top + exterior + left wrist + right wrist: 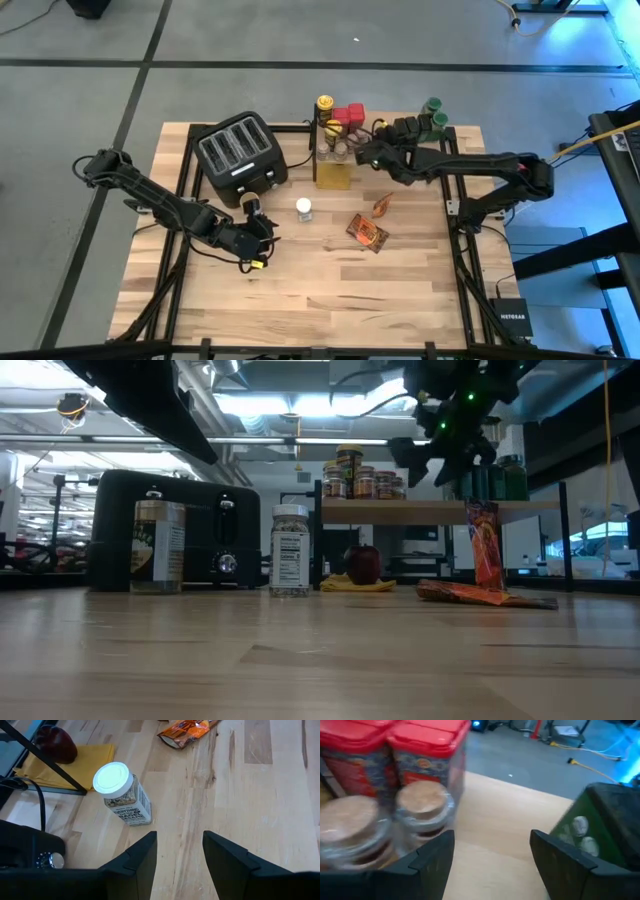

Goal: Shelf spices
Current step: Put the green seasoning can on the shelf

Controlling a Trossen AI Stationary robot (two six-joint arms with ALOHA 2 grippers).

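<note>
My right gripper (492,857), jaws apart and empty, hovers over the shelf (440,510) between placements. My left gripper (180,855), also parted and empty, faces the white-lidded spice jar (122,795) at its eleven o'clock; next I'd straddle it and close.

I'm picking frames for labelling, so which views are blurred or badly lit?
Right wrist view: smeared, the red-lidded tins and tan-lidded jars soft. Low view: bright ceiling lights behind leave the toaster and the right gripper near-silhouettes. Left wrist view: sharp, with the white-lidded jar crisp. High view: evenly lit.
</note>
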